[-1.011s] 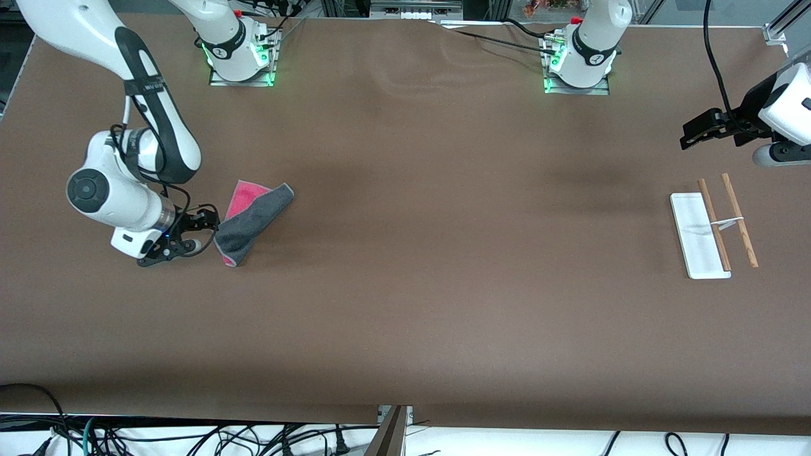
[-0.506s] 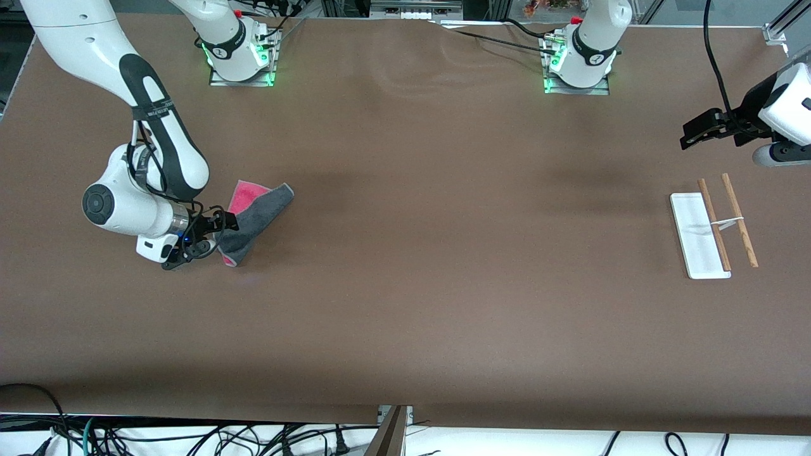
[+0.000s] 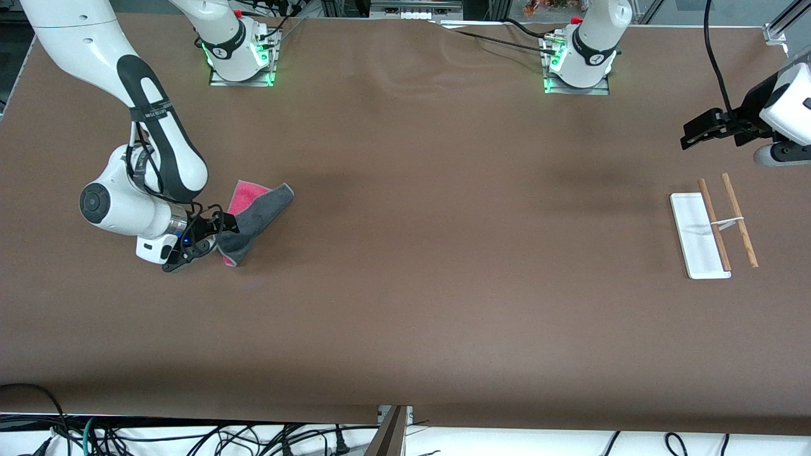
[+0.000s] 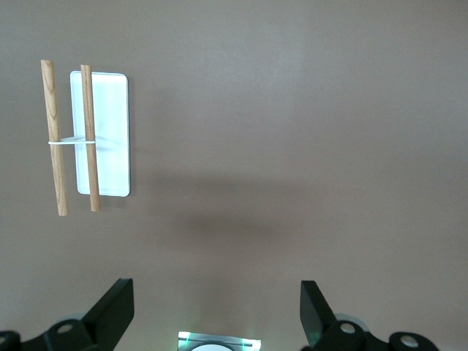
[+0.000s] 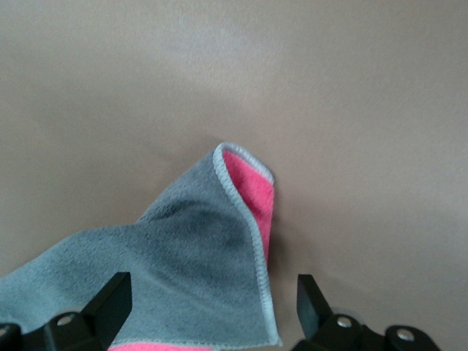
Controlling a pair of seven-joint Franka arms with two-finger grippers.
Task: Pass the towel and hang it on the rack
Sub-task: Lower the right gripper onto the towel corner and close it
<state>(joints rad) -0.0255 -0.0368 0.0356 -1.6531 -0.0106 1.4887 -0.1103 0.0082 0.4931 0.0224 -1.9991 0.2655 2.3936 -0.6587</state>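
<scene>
Right gripper (image 3: 212,237) has slid in against the towel (image 3: 253,218) at the right arm's end of the table, fingers spread around its edge. Left gripper (image 3: 690,134) waits open over bare table near the rack (image 3: 713,228). Closing now may pinch only one layer, so the cloth could slip.

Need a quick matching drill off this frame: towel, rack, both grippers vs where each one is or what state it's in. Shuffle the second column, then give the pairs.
Column 1
1. towel
2. rack
3. left gripper
4. right gripper

Column 2
A. open, waiting in the air near the rack
B. stands on the table at the left arm's end, nothing on it
C. folded on the table, grey over pink
D. open, low at the towel's edge, fingers either side of the cloth

Pairs: 1-C, 2-B, 3-A, 4-D
</scene>
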